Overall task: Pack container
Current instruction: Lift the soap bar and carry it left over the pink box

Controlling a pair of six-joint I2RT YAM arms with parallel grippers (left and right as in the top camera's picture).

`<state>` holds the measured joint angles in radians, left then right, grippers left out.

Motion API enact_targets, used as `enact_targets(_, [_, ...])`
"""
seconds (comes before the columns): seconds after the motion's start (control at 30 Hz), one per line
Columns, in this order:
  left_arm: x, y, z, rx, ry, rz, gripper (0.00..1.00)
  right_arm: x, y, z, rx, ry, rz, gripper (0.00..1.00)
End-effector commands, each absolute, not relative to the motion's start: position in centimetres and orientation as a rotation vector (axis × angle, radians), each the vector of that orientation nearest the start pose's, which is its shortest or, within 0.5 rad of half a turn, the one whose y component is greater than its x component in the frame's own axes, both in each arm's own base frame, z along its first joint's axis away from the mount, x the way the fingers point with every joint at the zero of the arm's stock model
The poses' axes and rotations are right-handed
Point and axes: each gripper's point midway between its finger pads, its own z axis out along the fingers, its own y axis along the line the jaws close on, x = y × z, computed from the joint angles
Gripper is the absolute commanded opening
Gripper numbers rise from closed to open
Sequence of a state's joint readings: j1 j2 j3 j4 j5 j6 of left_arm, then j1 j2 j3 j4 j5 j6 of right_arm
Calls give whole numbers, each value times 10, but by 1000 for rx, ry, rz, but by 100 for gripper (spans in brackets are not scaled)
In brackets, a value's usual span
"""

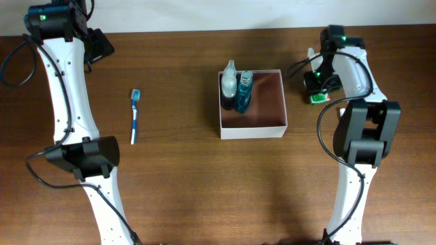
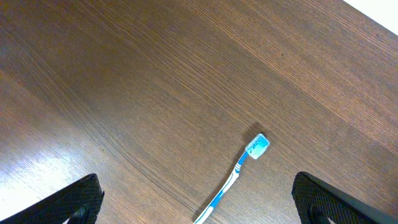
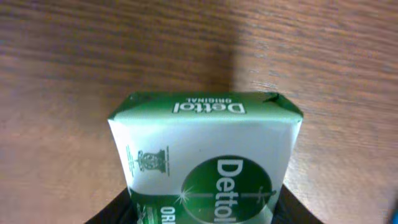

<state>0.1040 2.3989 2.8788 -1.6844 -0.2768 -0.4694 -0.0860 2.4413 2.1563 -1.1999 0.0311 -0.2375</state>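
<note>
The green rectangular paper soap packet (image 3: 205, 162) is held just above the brown wooden surface (image 1: 177, 177) between the right end effector's (image 1: 319, 87) fingers. To that end effector's left sits the square white-walled shallow container (image 1: 252, 129). A clear plastic bottle (image 1: 229, 82) and a blue plastic bottle (image 1: 244, 92) rest side by side in its far-left corner. The blue-and-white plastic toothbrush (image 2: 233, 177) lies below the left end effector (image 1: 102, 46), clear of its fingers.

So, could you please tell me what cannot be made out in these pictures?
Right wrist: exactly where the right gripper pinches the soap packet; the bottom edge cuts off its fingers.
Overhead: labels on the bottles in the container, too small.
Left wrist: the toothbrush handle's end, cut off by the bottom edge.
</note>
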Motion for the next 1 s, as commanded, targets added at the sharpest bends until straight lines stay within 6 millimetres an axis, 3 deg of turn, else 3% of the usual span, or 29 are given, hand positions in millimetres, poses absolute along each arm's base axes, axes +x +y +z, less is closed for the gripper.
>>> enact_targets(0.0, [478,98,245,-851,2566,268,99,507,-52,58,-201,2997,-107,43])
enact_targets(0.2, [478,98,245,-851,2566,268,100,507,-46,117,-57,2954,-61,43])
enact_targets(0.47, [478,98,245,-851,2566,267,99,491,-15,183,160,2891,216,43])
enact_targets(0.67, [478,98,245,-851,2566,268,99,486,21,207,165,2849,445,43])
enact_targets(0.97, [478,98,245,-851,2566,268,99,479,85,207,-22,2870,468,43])
